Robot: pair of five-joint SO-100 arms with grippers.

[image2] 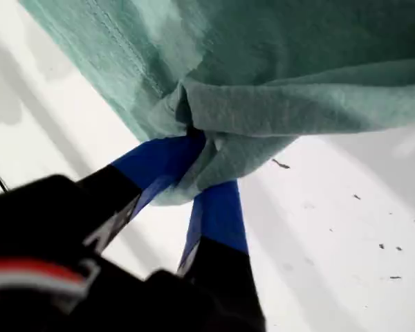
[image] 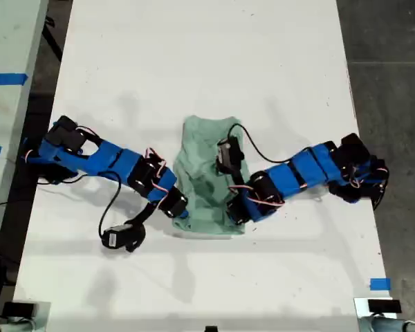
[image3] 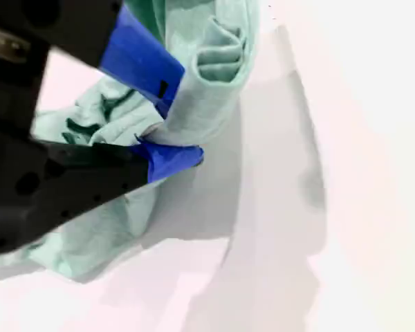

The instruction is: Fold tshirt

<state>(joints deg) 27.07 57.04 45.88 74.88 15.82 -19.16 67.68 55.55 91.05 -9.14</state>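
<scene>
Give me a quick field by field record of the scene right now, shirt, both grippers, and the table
garment: small pale mint-green cloth t-shirt, partly folded, bunched
surface: white table
my first gripper: fingers pinching a shirt edge
my second gripper: fingers pinching a rolled fold
arms: one from each side of the exterior view, meeting at the shirt's near end

White surface (image: 207, 62), faint dark specks. Blue tape (image: 380, 283) at its edge, exterior view's lower right. Grey floor (image: 391, 83) on the right. More blue tape strips (image: 5, 79) far left.
</scene>
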